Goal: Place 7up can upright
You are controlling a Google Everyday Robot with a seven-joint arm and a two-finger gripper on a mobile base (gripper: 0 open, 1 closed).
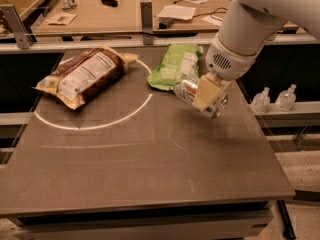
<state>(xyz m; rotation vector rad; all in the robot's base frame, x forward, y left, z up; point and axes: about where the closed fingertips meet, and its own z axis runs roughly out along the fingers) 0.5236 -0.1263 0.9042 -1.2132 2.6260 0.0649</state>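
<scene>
The 7up can (189, 92) is a small silver can held tilted, almost on its side, a little above the brown table (140, 154) near its right side. My gripper (206, 96) is shut on the can, with cream-coloured fingers (206, 91) clamped across its middle. The white arm comes down from the upper right. The can's markings are mostly hidden by the fingers.
A green snack bag (175, 66) lies just behind the can. A brown snack bag (85, 76) lies at the left on a white circle line. Two small clear bottles (272, 99) stand off the table's right edge. A desk with papers is behind.
</scene>
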